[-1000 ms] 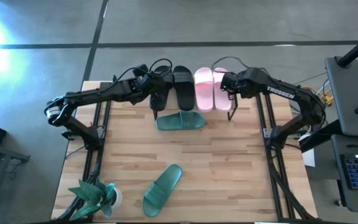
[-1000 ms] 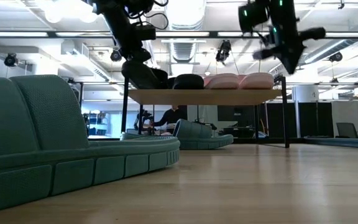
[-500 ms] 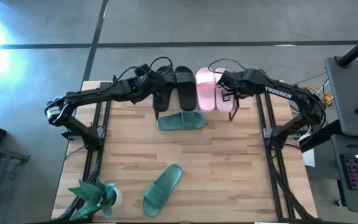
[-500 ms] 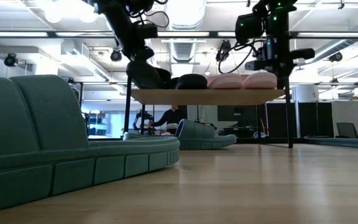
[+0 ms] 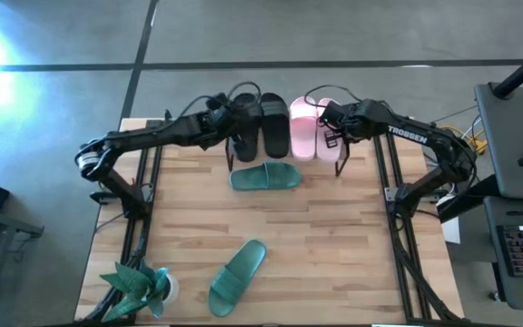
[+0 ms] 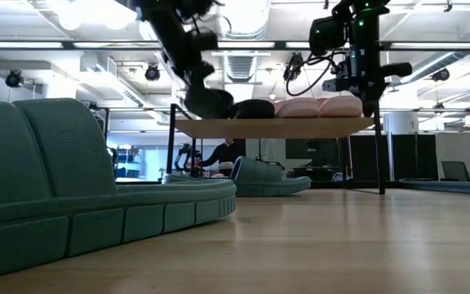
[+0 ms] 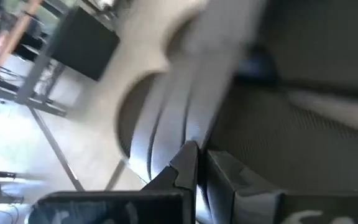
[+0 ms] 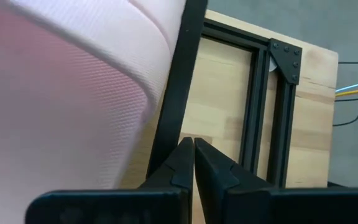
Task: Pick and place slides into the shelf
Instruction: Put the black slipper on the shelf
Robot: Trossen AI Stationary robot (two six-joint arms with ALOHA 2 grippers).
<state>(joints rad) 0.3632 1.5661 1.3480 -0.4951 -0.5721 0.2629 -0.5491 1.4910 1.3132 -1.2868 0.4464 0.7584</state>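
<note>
Glare is flaring at the overhead view's upper-left corner — ceiling lamps are glowing; the left wrist view is smearing with motion blur.

The small low rack with a wooden plank top on thin metal legs (image 5: 334,163) stands at the upper centre of the high view, on the far edge of the large wooden tabletop (image 5: 334,245). On the rack, in a row, sit two black slide sandals (image 5: 273,123) on the left and two light pink slide sandals (image 5: 302,127) on the right. A teal-green slide sandal (image 5: 264,176) lies crosswise on the tabletop just below the rack. A second teal-green slide sandal (image 5: 237,276) lies diagonally at lower centre. A teal-green potted plant (image 5: 139,284) occupies the lower left corner.
</note>
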